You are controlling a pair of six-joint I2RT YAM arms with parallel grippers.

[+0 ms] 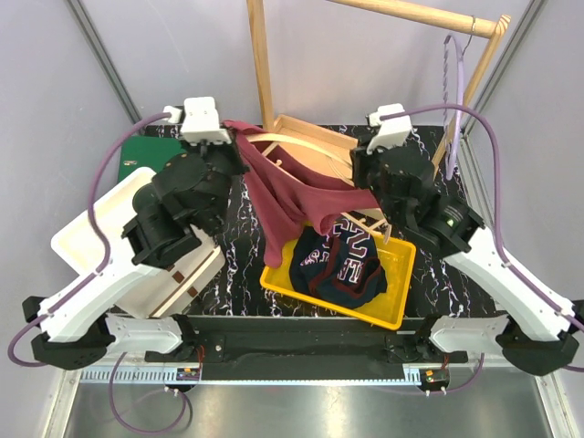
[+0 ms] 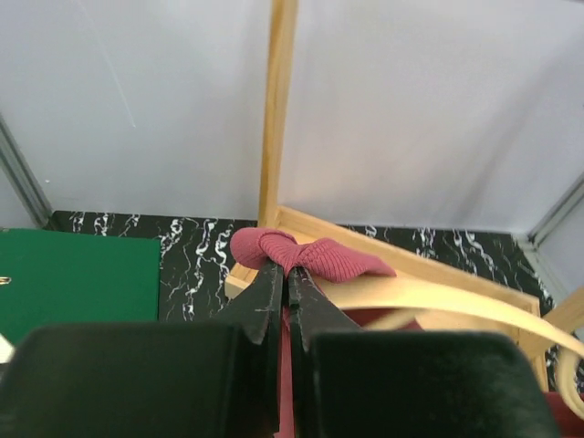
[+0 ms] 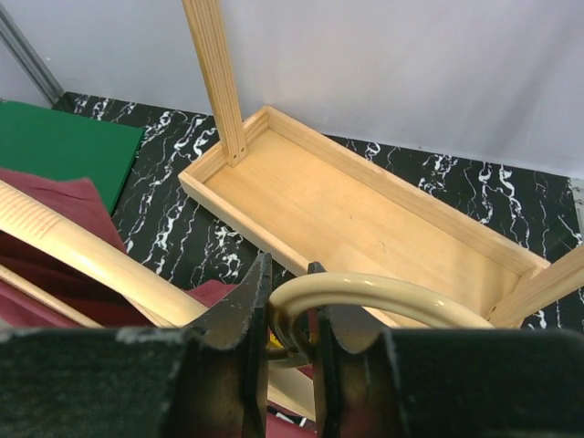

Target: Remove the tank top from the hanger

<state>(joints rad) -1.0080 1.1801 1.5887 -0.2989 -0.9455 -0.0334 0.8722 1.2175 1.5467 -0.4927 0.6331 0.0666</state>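
Left gripper (image 2: 286,274) pinches a strap of the maroon ribbed tank top (image 2: 319,258); right gripper (image 3: 290,306) clamps the hook of the pale wooden hanger (image 3: 82,242). Next, probably: slide that strap off.

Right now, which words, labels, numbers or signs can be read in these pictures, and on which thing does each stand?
Navy garment in the yellow bin: large pale letters, crumpled and too blurred to read.
Maroon tank top: no text visible.
Nothing else readable in any view.
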